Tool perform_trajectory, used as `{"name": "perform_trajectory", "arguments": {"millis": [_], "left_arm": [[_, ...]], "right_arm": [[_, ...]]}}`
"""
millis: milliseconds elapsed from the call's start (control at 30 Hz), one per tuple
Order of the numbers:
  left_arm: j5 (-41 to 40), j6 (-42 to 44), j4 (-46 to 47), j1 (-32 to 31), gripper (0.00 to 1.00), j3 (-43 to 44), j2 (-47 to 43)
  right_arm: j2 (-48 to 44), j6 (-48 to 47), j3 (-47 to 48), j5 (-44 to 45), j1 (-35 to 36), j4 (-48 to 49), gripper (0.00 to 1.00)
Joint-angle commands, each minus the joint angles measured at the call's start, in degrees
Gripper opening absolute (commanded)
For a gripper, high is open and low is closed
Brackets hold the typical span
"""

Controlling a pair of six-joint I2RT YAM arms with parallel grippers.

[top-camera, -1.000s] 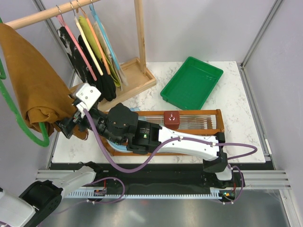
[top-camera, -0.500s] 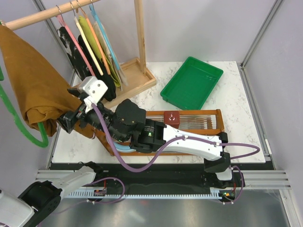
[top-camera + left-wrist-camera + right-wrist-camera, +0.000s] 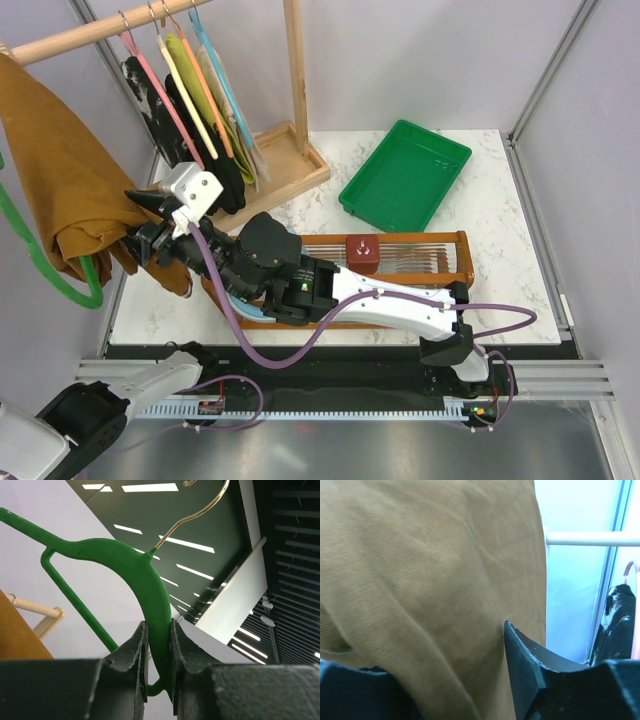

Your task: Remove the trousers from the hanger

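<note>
Trousers [image 3: 70,170]: rust-brown, folded over the bar of the green hanger [image 3: 40,265]. They hang in the air at the far left, past the left edge of the table [image 3: 500,230] and just under the end of the wooden rail [image 3: 100,30]. Not on the table, not free of the hanger yet.

Left gripper [image 3: 159,645]: jaws pinched on the hanger's green shoulder arm, near where the thin inner bar joins it. The grip looks square with no visible gap, and it is carrying the whole load.

Right gripper [image 3: 135,225]: at the lower right edge of the cloth. Jaws are spread either side of a fold. The wrist view shows fabric filling the gap and one fingertip touching it, but I can't confirm it's clamped.

Step in hand, as I read it: get a bite on the cloth, then strip it off the bar.

How to do it well:
- Close fully on a thick fold, both layers if possible. A single-layer pinch on cloth like this will likely slip.
- Pull along the bar toward its open side, not straight down. A downward pull just loads the left grip and twists the hanger in the jaws.
- Hold the left arm rigid as the anchor, or counter-move it away.
- Pull toward the table's middle and stay off the other hangers and the dark garments [image 3: 215,150] on the rail just behind the right wrist.
- Watch for the waistband or buttons snagging on the hanger's corner. I can't see them here.

Risk: half the trousers sliding off the far side and dropping outside the table.
</note>
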Motion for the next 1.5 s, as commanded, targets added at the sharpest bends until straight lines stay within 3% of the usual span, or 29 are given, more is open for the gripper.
{"name": "perform_trajectory", "arguments": {"millis": [0,233,267,300,333,533,933,1067,1167,1467], "left_arm": [[0.7,2.3,9.5,-0.6,0.02,0.7,-0.9],[-1.5,4.6,9.4,-1.7,0.02,0.5,-1.8],[-1.7,5.3,9.4,-1.9,0.02,0.5,-2.0],[-2.3,5.6,9.4,-2.1,0.02,0.4,-2.0],[-2.7,5.9,9.4,-2.5,0.02,0.4,-2.2],[-3.6,6.9,9.5,-3.2,0.02,-0.2,-2.7],[-2.7,4.7,9.4,-3.5,0.02,-1.5,-2.6],[-2.9,4.5,8.1,-3.5,0.02,-1.5,-2.7],[-3.6,4.5,6.6,-3.5,0.02,-2.6,-4.1],[-9.6,5.8,2.5,-5.1,0.02,-6.5,-8.1]], "right_arm": [[-1.7,-2.3,3.0,2.4,-0.3,5.0,0.52],[-3.6,-2.8,1.7,1.4,-0.3,4.4,0.50],[-4.3,-2.6,1.5,0.5,-0.2,4.1,0.54],[-4.8,-2.3,0.5,-0.3,-0.1,3.9,0.69],[-5.6,-1.7,-0.1,-0.5,0.0,3.8,0.74],[-8.5,-0.2,-2.9,-0.4,1.3,4.2,0.76],[-3.8,-0.8,2.9,-1.1,1.5,4.9,0.43],[-2.1,-1.4,4.9,1.7,1.5,9.5,0.13],[-1.6,-2.4,6.1,3.7,1.3,14.0,0.00],[-3.5,-2.1,8.0,7.0,1.1,16.9,0.00]]}}
